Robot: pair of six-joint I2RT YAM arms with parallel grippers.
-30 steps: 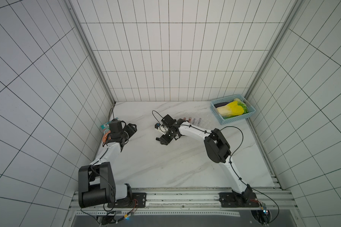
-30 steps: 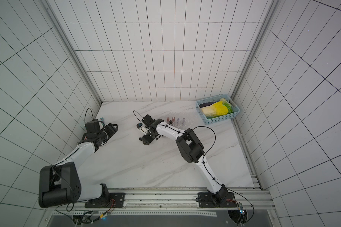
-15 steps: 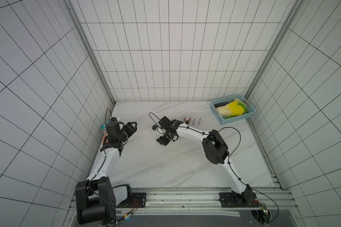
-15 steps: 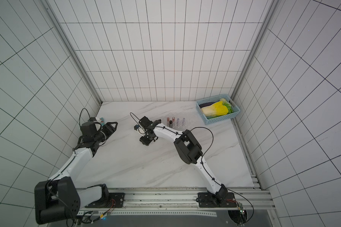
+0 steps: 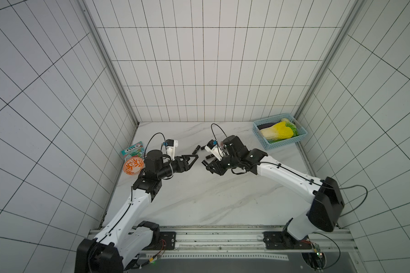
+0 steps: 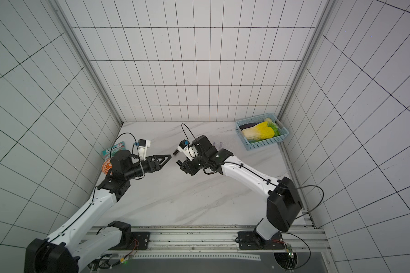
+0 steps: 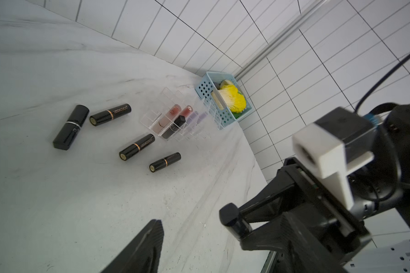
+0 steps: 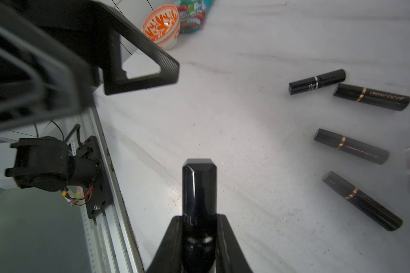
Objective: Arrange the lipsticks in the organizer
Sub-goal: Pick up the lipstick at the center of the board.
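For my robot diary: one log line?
right gripper: shut on black lipstick | left gripper: open | loose lipsticks: four lying flat

Lipsticks: three gold-banded black tubes (image 7: 110,114) (image 7: 136,147) (image 7: 165,162) and one silver-banded black tube (image 7: 70,127) lying loose on the table (image 7: 81,201) near the clear slotted organizer (image 7: 163,98), whose slots hold two pink gloss tubes (image 7: 169,114), two lavender tubes (image 7: 192,118) and a black tube (image 7: 175,125); one black lipstick (image 8: 199,186) gripped in the right hand (image 8: 199,224).

A robot test cell: white tiled walls (image 5: 199,71) box in a marble-look tabletop (image 5: 211,201), and an aluminium rail (image 5: 223,236) well behind the fingers (image 8: 147,47) carries two white arms (image 5: 289,179).
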